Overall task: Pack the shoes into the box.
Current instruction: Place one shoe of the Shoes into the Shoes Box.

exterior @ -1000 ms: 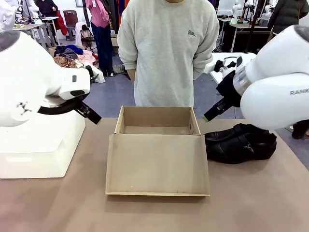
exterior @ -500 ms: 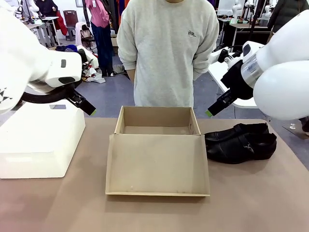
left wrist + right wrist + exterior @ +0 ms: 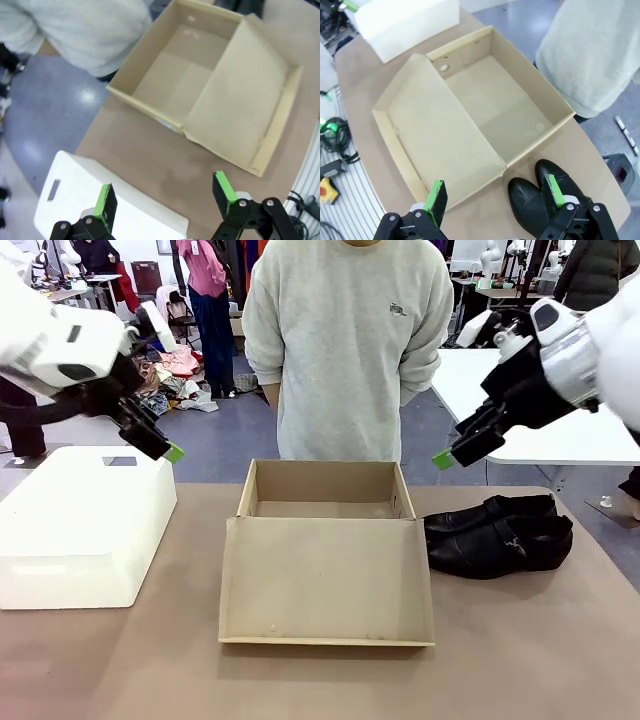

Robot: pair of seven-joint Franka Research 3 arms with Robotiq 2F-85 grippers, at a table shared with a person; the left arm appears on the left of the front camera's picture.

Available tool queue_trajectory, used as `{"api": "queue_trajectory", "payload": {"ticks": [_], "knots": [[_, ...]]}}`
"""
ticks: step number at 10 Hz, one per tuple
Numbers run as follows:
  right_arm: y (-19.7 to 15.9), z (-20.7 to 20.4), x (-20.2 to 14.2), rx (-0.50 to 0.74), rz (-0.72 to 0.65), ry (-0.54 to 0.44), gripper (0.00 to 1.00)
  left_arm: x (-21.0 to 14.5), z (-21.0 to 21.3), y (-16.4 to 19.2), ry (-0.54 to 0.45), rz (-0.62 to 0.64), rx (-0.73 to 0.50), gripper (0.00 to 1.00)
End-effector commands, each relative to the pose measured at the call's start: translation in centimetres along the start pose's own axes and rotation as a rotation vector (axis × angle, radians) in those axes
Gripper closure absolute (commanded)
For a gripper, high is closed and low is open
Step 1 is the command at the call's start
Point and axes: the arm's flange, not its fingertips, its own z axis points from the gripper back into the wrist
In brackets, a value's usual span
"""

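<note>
Tan cardboard, the box stays put, its flap lid open toward the robot and nothing inside. The shoes lie as before, just beside its right wall. The left gripper and right gripper, both spread wide and empty, have risen outward; packing looks not yet begun.

Looks like a lab hall. A white table stands upper right; clothes lie heaped on the floor upper left.
</note>
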Motion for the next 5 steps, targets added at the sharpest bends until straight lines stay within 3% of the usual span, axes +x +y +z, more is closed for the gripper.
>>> {"api": "queue_trajectory", "payload": {"ticks": [1, 5], "knots": [[-1.8, 1.2, 0.3, 0.087, 0.059, -0.025, 0.00, -0.2, 1.4, 1.5, -0.022, -0.052, -0.133, 0.00], [-3.2, 2.9, 1.1, 0.171, 0.103, -0.076, 0.00, 0.5, 3.3, 3.6, -0.051, -0.077, -0.239, 0.00]]}}
